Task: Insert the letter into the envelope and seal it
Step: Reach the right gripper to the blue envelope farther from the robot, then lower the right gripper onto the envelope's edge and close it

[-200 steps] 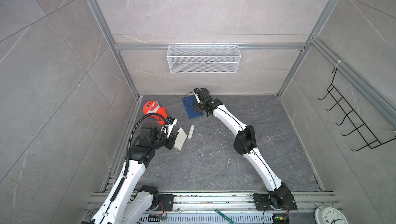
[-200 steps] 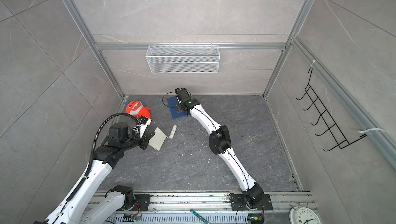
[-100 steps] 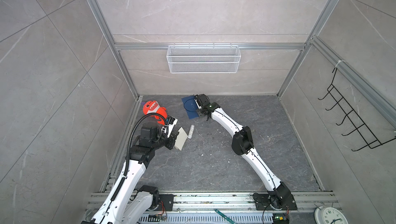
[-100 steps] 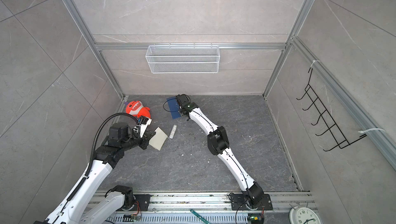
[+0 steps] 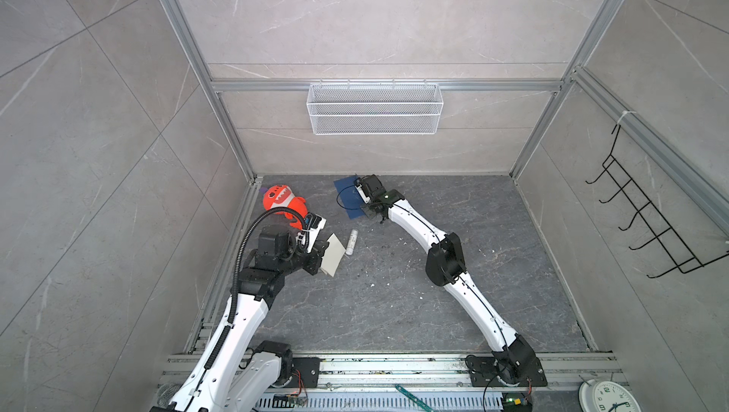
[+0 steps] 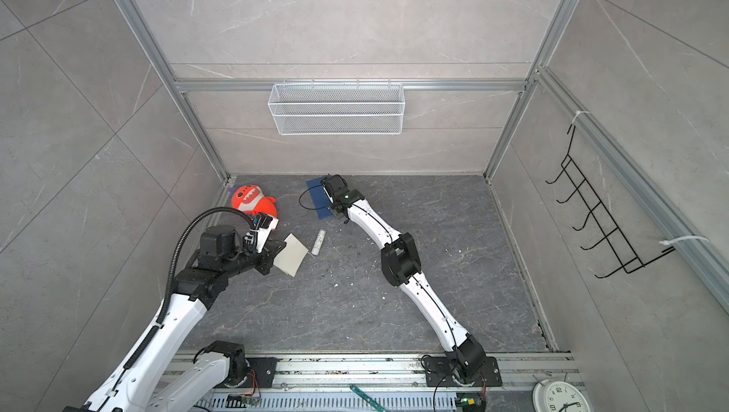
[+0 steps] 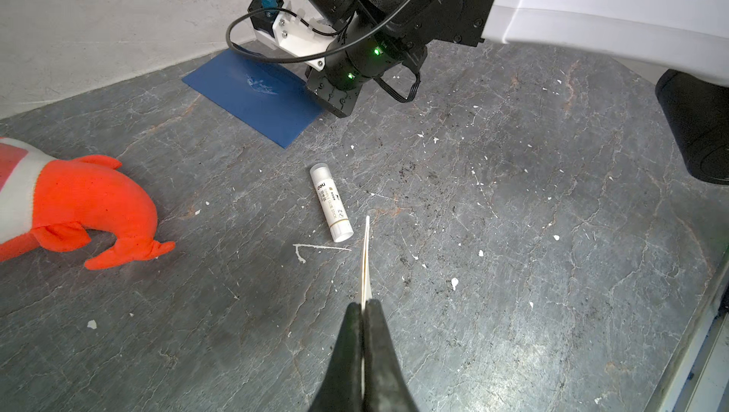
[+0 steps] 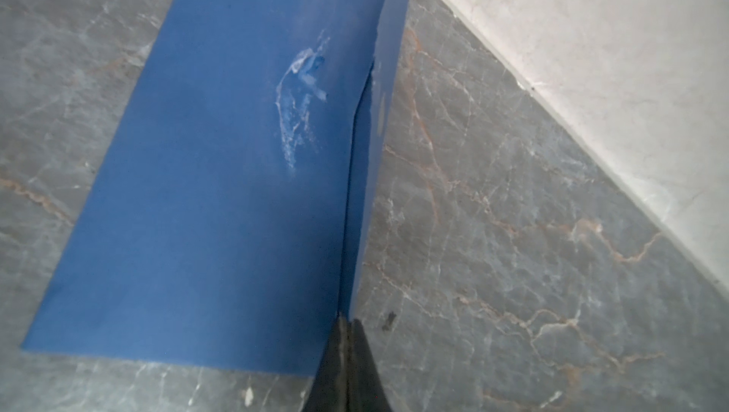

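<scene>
Now, letter: a tan sheet at centre-left of both top views, lifted off the floor and tilted; the left wrist view shows it edge-on.
Left gripper: jaws pressed together, pinching the sheet by its near edge.
Envelope: dark blue, up and to the right of the letter in both top views, lying on the floor close to the back wall, well apart from the sheet.
Envelope surface: a pale scuffed smear on its face; one long edge strip stands up from the rest.
Right gripper: jaws closed tight on the end of that raised strip, at a corner of the envelope.
Glue stick: white, lying on its side just right of the letter, between the letter and the envelope.
Plush toy: orange and white, on the floor to the left of the envelope, by the left wall.
Floor: grey stone pattern with small white flecks.
Wire basket: white, hung on the back wall above the envelope.
Hook rack: black, on the wall at the right of the frame.
</scene>
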Robot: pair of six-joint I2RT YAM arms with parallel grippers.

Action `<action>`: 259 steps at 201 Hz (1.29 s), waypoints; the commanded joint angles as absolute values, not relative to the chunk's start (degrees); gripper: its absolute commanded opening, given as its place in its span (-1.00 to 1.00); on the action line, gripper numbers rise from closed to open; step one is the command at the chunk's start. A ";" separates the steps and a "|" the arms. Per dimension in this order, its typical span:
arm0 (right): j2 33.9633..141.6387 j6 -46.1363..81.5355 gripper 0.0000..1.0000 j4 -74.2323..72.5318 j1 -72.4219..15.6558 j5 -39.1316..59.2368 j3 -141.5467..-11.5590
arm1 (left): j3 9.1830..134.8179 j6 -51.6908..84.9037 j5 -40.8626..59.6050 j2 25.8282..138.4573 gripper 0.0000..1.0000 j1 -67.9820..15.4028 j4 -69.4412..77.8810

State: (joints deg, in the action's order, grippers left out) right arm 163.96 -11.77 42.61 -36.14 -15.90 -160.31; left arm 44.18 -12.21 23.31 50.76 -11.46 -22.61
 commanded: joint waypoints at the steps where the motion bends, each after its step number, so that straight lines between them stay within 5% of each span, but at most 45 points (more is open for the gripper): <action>1: 165.18 -12.37 -1.00 42.43 -36.29 -16.57 -161.23 | 44.56 -12.96 25.97 51.23 -1.00 -10.99 -20.52; 107: 146.09 -4.58 -1.00 42.96 -34.73 -19.75 -149.31 | 43.77 -12.71 27.06 49.58 -1.00 -10.82 -19.34; 152: 130.53 -1.83 -1.00 31.01 -34.89 -15.89 -125.24 | 43.63 -12.66 27.55 49.02 -1.00 -10.81 -19.16; 174: 126.94 -2.02 -0.13 26.14 -34.89 -10.69 -118.18 | 43.42 -12.55 27.57 48.77 -1.00 -10.81 -18.91; 213: 131.58 0.13 0.36 28.91 -34.80 -6.08 -122.73 | 43.42 -12.39 27.76 49.12 -1.00 -10.81 -18.74; 259: 146.59 7.71 0.73 45.67 -34.79 -1.65 -147.86 | 43.49 -12.48 27.83 49.31 -1.00 -10.64 -18.63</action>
